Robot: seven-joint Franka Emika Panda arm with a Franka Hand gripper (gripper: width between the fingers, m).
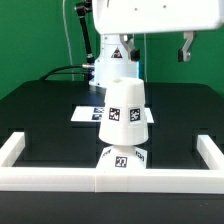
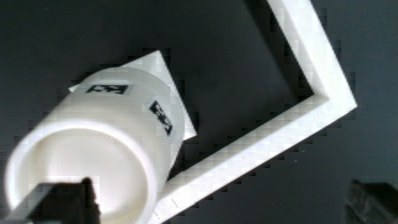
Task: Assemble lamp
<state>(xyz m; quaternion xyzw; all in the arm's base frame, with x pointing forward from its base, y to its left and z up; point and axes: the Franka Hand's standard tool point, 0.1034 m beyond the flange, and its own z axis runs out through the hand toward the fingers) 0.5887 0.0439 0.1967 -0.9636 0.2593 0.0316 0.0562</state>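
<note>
Looks like this one is pretty much wrapped up: the shade (image 1: pixel 125 110) is sitting upright on top of the base (image 1: pixel 122 157), narrow end up, and the whole lamp stands right against the white fence (image 1: pixel 110 178) at the near edge of the black table (image 1: pixel 40 110). I can't see the bulb anywhere, so my guess is it's already screwed in and hidden under the shade, but that's a guess. From the wrist view the shade (image 2: pixel 107 150) fills the lower left of the shot with the fence corner (image 2: pixel 317 100) beside it. The gripper (image 2: pixel 222 205) hangs above and to the right of the lamp with its fingers (image 2: pixel 54 205) spread wide and nothing held, so it looks let go. What's left seems to be just backing the arm away, if anything. Other stuff around: the marker board (image 1: pixel 92 113) lies flat on the table behind the lamp, and cables trail off on the exterior view's left. The only real obstacle I'd worry about is knocking the shade while pulling out.
</note>
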